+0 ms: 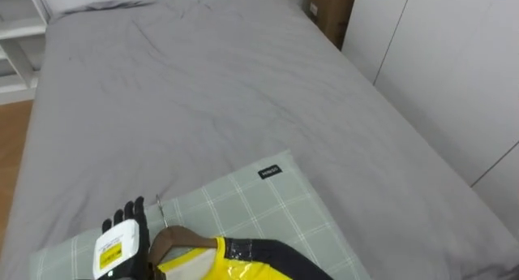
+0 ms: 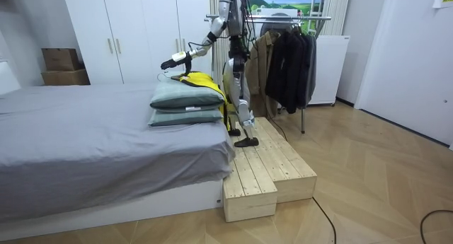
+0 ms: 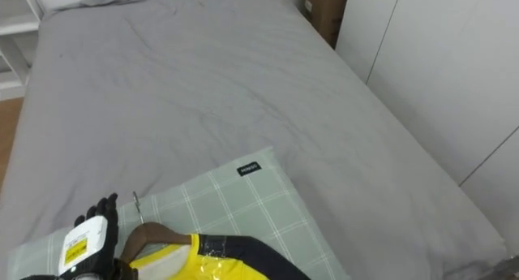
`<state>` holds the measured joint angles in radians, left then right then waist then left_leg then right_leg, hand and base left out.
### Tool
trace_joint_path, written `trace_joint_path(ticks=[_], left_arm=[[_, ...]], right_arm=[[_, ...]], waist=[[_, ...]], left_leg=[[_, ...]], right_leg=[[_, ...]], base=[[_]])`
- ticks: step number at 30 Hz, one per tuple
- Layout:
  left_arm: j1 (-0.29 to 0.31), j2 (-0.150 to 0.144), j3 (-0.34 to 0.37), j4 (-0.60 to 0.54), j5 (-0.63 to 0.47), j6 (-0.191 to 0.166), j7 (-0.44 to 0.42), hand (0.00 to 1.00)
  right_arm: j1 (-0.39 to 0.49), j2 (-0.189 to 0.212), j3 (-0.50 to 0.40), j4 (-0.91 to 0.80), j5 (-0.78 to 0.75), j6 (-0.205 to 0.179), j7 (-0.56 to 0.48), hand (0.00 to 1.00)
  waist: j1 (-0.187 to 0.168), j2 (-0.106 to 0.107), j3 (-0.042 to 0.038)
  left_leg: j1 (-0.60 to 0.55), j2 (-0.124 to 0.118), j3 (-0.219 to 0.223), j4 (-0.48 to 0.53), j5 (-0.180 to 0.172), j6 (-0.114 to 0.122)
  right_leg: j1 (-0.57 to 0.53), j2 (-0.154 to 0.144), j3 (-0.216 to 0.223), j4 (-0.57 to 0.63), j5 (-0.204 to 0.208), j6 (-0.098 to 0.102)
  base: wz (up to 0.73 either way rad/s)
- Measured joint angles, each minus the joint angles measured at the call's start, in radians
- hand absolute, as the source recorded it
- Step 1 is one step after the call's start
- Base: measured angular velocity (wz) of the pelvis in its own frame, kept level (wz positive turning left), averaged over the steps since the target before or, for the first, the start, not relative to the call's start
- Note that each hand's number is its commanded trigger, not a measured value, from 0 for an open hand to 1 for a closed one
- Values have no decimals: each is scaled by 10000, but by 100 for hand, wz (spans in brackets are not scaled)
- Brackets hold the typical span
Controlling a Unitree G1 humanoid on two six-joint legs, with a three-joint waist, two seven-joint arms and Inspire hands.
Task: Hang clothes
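My left hand (image 1: 123,241) reaches over the near end of the bed with its fingers stretched out and slightly spread, pinching nothing that I can see. Just beside it lies a wooden hanger (image 1: 174,234) inside the collar of a yellow garment (image 1: 215,268). Both rest on a green checked pillow (image 1: 259,199) on the grey bed (image 1: 203,93). The robot stands on a wooden platform (image 2: 269,166) beside the bed.
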<state>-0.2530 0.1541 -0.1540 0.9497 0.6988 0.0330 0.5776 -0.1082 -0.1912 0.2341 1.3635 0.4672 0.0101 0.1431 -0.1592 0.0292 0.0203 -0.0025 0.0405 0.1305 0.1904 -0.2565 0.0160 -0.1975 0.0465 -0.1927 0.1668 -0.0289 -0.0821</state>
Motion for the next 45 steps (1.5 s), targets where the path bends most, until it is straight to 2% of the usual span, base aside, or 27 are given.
trace_joint_path(ticks=[5, 12, 19, 23, 29, 45], left_arm=[[61, -109, -154, 729, -417, -11, -39, 0], [239, -212, -147, 798, -395, -103, -47, 0], [541, -207, -151, 795, -399, -133, -24, 0], [935, -212, -152, 911, -414, -386, -23, 0], [1213, -224, -150, 936, -414, -477, -210, 0], [1374, -227, -147, 942, -410, -415, -502, 0]], right_arm=[[-9, -11, 191, 65, 217, -34, 3, 0], [9, -8, 183, 116, 427, -72, 23, 0], [20, 32, 176, 132, 474, -71, -9, 0], [32, 39, 145, 142, 370, -86, -30, 0], [96, 30, 67, 170, 375, -85, 5, 0], [106, 45, 72, 126, 371, 41, 26, 0]], waist=[[-7, 4, 9], [29, -21, 4], [65, -68, -42], [98, -34, -100], [283, -52, -109], [311, -111, -126]], left_leg=[[-27, 2, -48, -35, 29, -1], [-66, -30, -63, -28, 42, 18], [-159, -42, -213, -2, 44, 19], [-169, -38, -215, -11, 44, 18], [-166, -42, -191, -15, 45, 17], [-133, -56, -172, -27, 50, 15]], right_leg=[[-7, -12, -74, -19, -3, 3], [-31, -59, -123, 2, -12, 16], [-92, -93, -246, 26, -11, 15], [-90, -103, -316, 10, -12, 15], [-108, -96, -285, 18, -12, 14], [-117, -96, -256, 41, -9, 10]], base=[[3], [2], [4], [2], [-2], [0]])
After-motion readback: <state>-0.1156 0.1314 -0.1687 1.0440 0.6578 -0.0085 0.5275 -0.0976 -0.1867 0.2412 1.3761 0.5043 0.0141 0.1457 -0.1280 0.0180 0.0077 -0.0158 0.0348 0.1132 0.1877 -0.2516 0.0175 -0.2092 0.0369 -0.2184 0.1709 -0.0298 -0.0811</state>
